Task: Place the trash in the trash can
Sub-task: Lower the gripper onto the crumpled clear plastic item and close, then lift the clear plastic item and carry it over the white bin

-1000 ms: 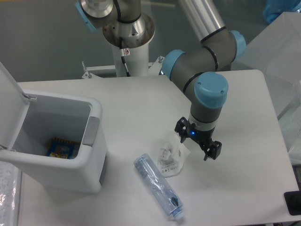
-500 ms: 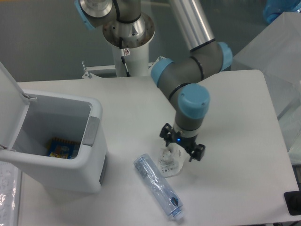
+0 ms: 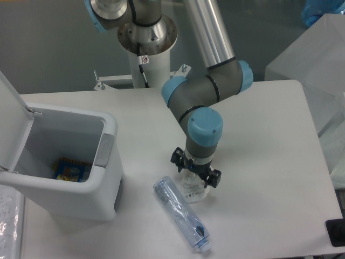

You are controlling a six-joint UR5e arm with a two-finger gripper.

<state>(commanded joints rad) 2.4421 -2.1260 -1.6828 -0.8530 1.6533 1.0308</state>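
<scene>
table (image 3: pixel 259 135): white top, everything of interest sits on its near half.
trash can (image 3: pixel 81 186): big white boxy bin at about nine o'clock from the arm's wrist, lid swung up and open, grey handle panel facing the arm; a small blue and yellow packet lies on its floor.
arm (image 3: pixel 207 81): comes down from twelve o'clock and bends so the wrist points straight down over the wrapper.
bottle (image 3: pixel 180 214): long clear one with a label, lying on its side at about seven o'clock from the claw, just beside the wrapper, cap end toward the table's near edge.
wrapper (image 3: pixel 195 189): small clear piece with white print, flat on the table, partly hidden under the claw.
gripper (image 3: pixel 196 174): fingers spread fairly wide, one at ten o'clock and one at four o'clock of the wrapper's top; holding nothing that i can see, and whether the tips touch the plastic i cannot tell.
step in hand: to my eye, getting hold of the wrapper first.
doing it well: i'd go straight down till the tips straddle the crumpled middle, then close slowly, since thin film slips out or flattens; keep clear of the bottle at seven o'clock so it doesn't roll.
</scene>
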